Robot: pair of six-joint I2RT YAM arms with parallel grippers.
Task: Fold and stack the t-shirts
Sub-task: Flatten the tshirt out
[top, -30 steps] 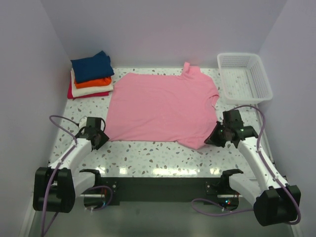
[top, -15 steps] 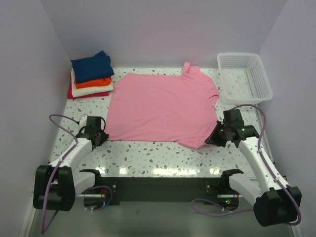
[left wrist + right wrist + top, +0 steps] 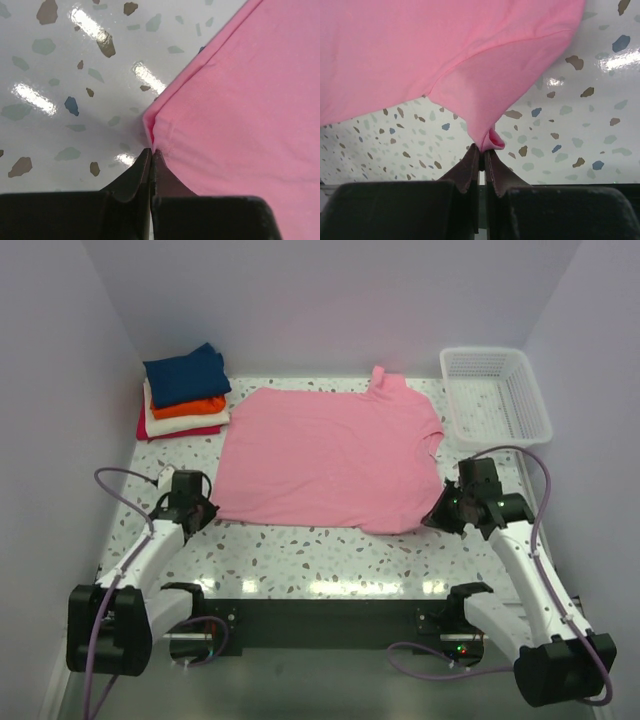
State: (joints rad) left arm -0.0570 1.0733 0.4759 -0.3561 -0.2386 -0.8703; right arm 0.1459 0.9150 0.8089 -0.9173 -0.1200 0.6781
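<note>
The pink t-shirt point(image 3: 330, 455) lies spread flat just left of the white mesh basket point(image 3: 497, 395). The folded stack point(image 3: 185, 395) sits on its far side from the basket. The right gripper point(image 3: 481, 149) is clamped on the shirt's near corner, the one closer to the basket. The left gripper point(image 3: 151, 152) has its fingers together on the near corner farthest from the basket.

The left wrist view suggests that pinch catches only the very tip of the hem, though how much cloth sits inside is hard to tell. If the arms lift to fold, that thin bite could slip, so one side would drop and the fold would skew. An uneven lift could also drag the shirt toward the basket.
</note>
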